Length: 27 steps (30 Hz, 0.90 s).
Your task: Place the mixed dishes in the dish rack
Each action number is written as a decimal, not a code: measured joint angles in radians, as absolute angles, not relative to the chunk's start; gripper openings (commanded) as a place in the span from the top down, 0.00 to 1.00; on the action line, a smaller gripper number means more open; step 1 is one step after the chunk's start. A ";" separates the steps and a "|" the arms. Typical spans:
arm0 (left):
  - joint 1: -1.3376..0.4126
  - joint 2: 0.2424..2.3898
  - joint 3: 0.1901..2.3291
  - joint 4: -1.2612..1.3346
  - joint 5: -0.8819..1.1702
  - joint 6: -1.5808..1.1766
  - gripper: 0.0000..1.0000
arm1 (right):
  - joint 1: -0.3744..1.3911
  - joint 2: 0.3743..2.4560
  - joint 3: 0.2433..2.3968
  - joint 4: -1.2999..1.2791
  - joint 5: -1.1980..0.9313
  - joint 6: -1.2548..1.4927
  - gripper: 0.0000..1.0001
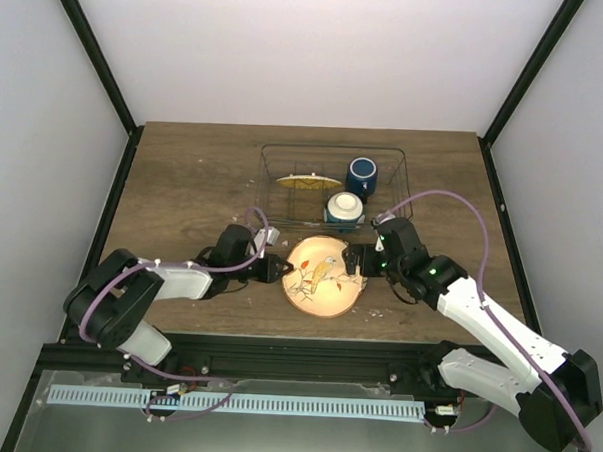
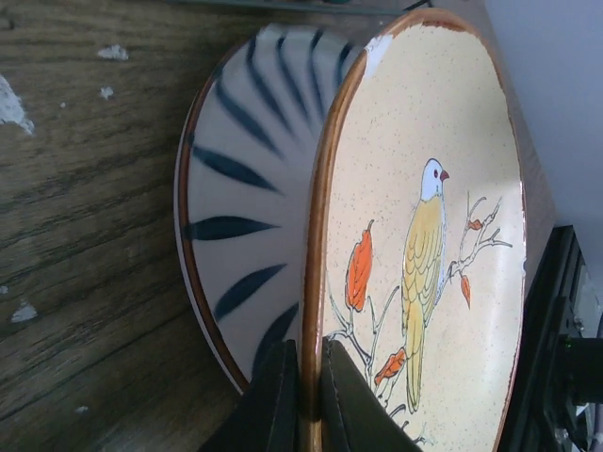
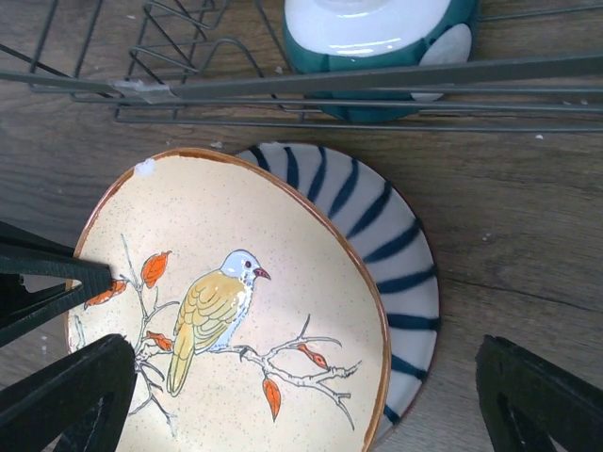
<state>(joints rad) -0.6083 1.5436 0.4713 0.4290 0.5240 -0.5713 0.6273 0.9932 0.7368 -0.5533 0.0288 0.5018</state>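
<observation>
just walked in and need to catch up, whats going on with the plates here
The left gripper has its jaws shut on the rim of the bird plate, which overlaps a blue-striped plate. The right gripper sits at the bird plate's other side with its jaws open, holding nothing. The wire rack behind them already holds a yellow plate, a bowl and a blue mug.

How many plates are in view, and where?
3: yellow plate in the rack; bird plate before the rack, rim gripped by the left fingers; striped plate beneath it. More may hide underneath.
</observation>
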 measured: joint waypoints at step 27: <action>-0.583 1.073 0.397 0.070 0.438 -0.512 1.00 | 0.628 0.981 0.604 -0.386 -0.158 0.535 0.00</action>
